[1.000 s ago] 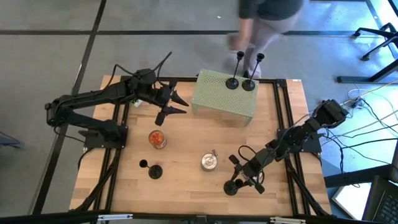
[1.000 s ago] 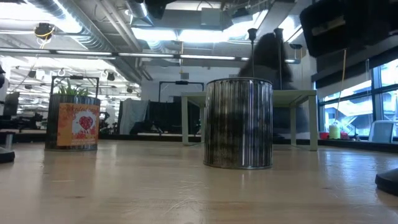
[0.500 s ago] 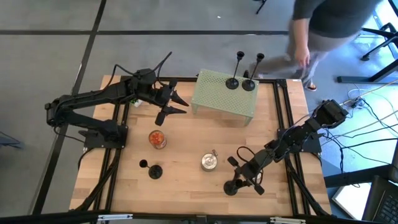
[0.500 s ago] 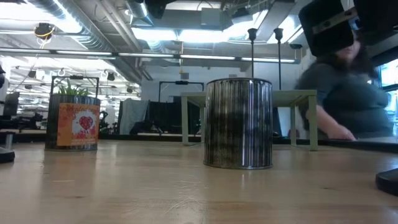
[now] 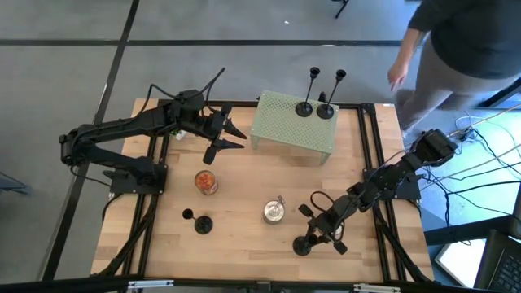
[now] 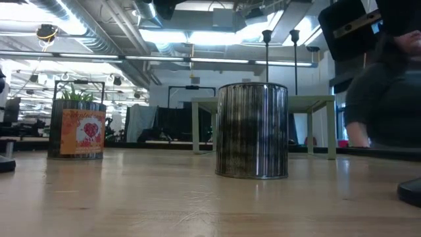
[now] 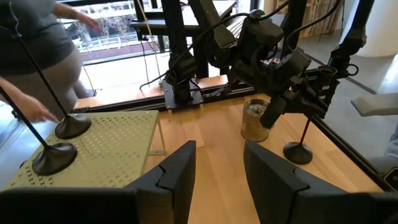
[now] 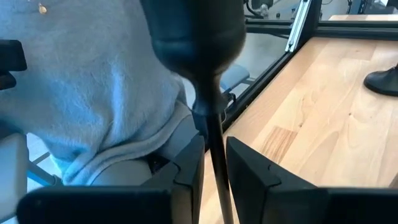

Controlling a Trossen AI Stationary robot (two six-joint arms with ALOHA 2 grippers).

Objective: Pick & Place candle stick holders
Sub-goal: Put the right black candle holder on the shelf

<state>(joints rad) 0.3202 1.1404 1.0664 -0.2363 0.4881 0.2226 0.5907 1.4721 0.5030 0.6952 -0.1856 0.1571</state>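
Observation:
Two black candlestick holders (image 5: 304, 107) (image 5: 326, 111) stand by their round bases on the green perforated stand (image 5: 285, 129) at the far side. A third holder (image 5: 201, 224) stands on the table at the near left. A fourth holder (image 5: 303, 243) stands at the near right, and my right gripper (image 5: 328, 231) is closing on its stem. My left gripper (image 5: 231, 135) hovers open and empty left of the stand; in its wrist view (image 7: 219, 165) the stand and the right gripper (image 7: 292, 93) show ahead. My right gripper is closing on the fourth holder's thin stem (image 8: 214, 146) with its two fingers, a little below the cup top (image 8: 198, 31). The fingers come about level from the table's right, across the stem. The holder stands upright with its round base (image 7: 298, 151) on the table.
A glass jar with red contents (image 5: 207, 181) and a silver tin (image 5: 274, 211) stand mid-table between the arms. A person (image 5: 464, 41) moves beyond the table's far right corner. A black frame rail (image 5: 378, 163) runs along the right side.
Both arms have kept still, and the fourth holder's base stays on the table. The person behind the table has walked from behind the stand toward the far right.

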